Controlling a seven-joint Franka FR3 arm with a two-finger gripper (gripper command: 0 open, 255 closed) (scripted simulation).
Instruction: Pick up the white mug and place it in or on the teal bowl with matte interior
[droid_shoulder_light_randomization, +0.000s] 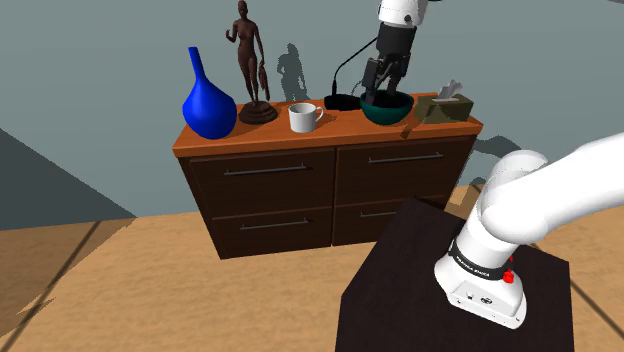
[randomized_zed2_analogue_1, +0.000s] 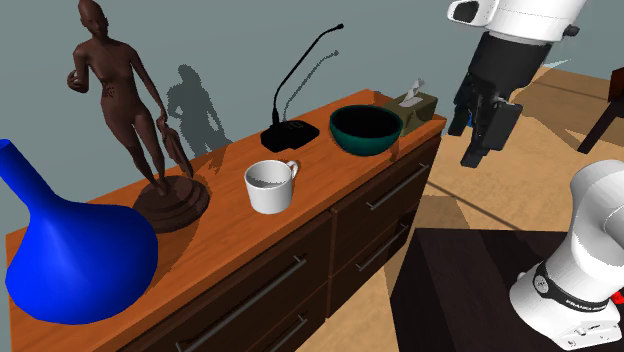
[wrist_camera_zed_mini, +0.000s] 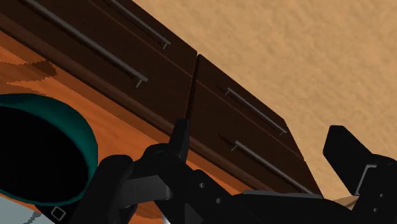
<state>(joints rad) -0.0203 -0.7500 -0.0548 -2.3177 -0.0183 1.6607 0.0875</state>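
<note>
We find the white mug (droid_shoulder_light_randomization: 304, 117) (randomized_zed2_analogue_1: 268, 187) upright on the wooden top of the dresser (droid_shoulder_light_randomization: 350, 133) (randomized_zed2_analogue_1: 230, 160), between the dark figurine (droid_shoulder_light_randomization: 250, 60) (randomized_zed2_analogue_1: 120, 90) and the black gooseneck microphone (droid_shoulder_light_randomization: 342, 100) (randomized_zed2_analogue_1: 290, 133), its handle turned toward the microphone. It stands well apart from the gripper (droid_shoulder_light_randomization: 382, 90) (randomized_zed2_analogue_1: 468, 140) (wrist_camera_zed_mini: 264, 146), whose two black fingers are spread with nothing between them. The gripper hangs near the teal bowl (droid_shoulder_light_randomization: 388, 115) (randomized_zed2_analogue_1: 365, 148) (wrist_camera_zed_mini: 83, 146), which sits past the microphone from the mug. In the second exterior view we see it out beyond the dresser's front edge, and the wrist view looks down the drawer fronts with the bowl off to one side. The white arm reaches from its dark stand (droid_shoulder_light_randomization: 400, 290) up to the dresser, wrist pointing downward. A blue vase (droid_shoulder_light_randomization: 208, 105) (randomized_zed2_analogue_1: 70, 260) and a tissue box (droid_shoulder_light_randomization: 445, 105) (randomized_zed2_analogue_1: 412, 100) mark the ends of the top. Below lies a tan floor (droid_shoulder_light_randomization: 120, 290), behind a grey-blue wall (droid_shoulder_light_randomization: 100, 60).
</note>
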